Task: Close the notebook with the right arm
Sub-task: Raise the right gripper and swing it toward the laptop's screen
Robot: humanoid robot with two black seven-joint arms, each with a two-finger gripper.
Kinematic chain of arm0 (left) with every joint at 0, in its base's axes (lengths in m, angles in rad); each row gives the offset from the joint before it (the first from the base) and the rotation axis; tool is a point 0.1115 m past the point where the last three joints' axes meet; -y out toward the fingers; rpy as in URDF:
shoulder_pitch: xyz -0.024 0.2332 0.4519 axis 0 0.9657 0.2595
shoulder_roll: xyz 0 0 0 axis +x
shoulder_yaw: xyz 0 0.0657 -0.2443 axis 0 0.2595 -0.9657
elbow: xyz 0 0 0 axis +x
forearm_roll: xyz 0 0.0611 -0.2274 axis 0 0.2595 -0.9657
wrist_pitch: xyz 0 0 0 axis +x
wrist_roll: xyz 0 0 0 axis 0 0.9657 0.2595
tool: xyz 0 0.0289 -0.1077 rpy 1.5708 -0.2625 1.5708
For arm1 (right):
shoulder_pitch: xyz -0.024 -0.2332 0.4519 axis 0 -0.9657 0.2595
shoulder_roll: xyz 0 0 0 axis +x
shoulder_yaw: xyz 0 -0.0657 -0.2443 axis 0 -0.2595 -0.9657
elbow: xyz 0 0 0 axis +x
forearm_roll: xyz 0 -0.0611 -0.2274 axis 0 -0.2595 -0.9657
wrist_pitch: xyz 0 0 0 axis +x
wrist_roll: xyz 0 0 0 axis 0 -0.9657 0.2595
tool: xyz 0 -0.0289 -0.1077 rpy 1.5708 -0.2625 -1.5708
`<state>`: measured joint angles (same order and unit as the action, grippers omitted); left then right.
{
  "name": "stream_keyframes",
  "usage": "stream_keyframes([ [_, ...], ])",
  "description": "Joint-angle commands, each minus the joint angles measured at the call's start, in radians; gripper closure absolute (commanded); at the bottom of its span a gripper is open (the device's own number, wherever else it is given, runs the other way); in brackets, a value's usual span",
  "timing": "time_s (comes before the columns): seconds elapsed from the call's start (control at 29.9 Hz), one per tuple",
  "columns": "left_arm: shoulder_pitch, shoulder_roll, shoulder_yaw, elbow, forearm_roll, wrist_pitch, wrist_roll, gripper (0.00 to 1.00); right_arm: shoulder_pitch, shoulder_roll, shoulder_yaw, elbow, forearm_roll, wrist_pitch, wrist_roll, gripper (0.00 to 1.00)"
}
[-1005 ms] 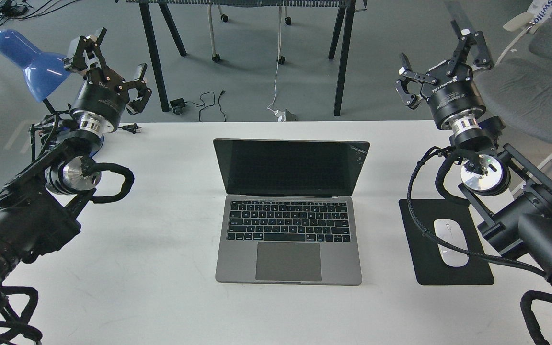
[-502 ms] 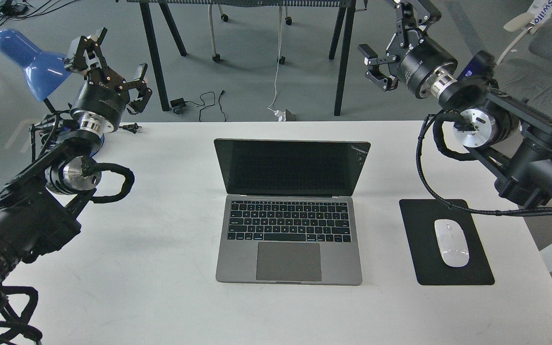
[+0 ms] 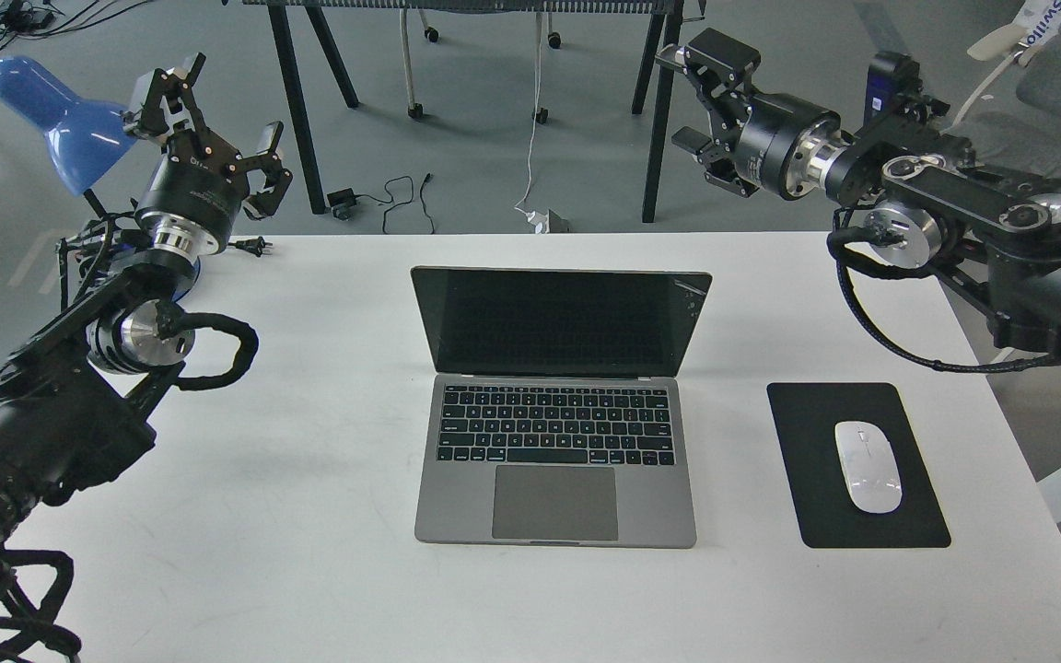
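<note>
Change: your right arm (image 3: pixel 954 203) has swung behind the notebook (image 3: pixel 556 405).
Right gripper (image 3: pixel 692 97): fingers spread, empty.
Lid: not yet touched.

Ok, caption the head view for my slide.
Right tool open, raised beyond the open notebook on the table.

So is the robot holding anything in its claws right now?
No, nothing. The right gripper is open, up in the air behind the notebook, not touching it. The left gripper is open and empty too, near the blue lamp.
</note>
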<state>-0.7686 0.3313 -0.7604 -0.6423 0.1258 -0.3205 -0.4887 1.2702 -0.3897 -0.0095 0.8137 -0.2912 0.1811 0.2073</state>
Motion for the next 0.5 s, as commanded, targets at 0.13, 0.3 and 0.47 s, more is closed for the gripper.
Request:
stream_keyframes([
  [0.13, 0.000, 0.000, 0.000, 0.000, 0.000, 0.000, 0.000, 0.00, 0.000, 0.002, -0.060, 0.010, -0.074, 0.014, -0.042, 0.00],
  [0.3, 0.000, 0.000, 0.000, 0.001, 0.000, 0.000, 0.000, 0.00, 0.000, 0.003, -0.076, 0.018, -0.074, 0.053, -0.043, 0.00],
  [0.47, 0.000, 0.000, 0.000, 0.001, 0.000, 0.000, 0.000, 0.00, -0.005, 0.003, -0.076, 0.022, -0.074, 0.101, -0.045, 0.00],
])
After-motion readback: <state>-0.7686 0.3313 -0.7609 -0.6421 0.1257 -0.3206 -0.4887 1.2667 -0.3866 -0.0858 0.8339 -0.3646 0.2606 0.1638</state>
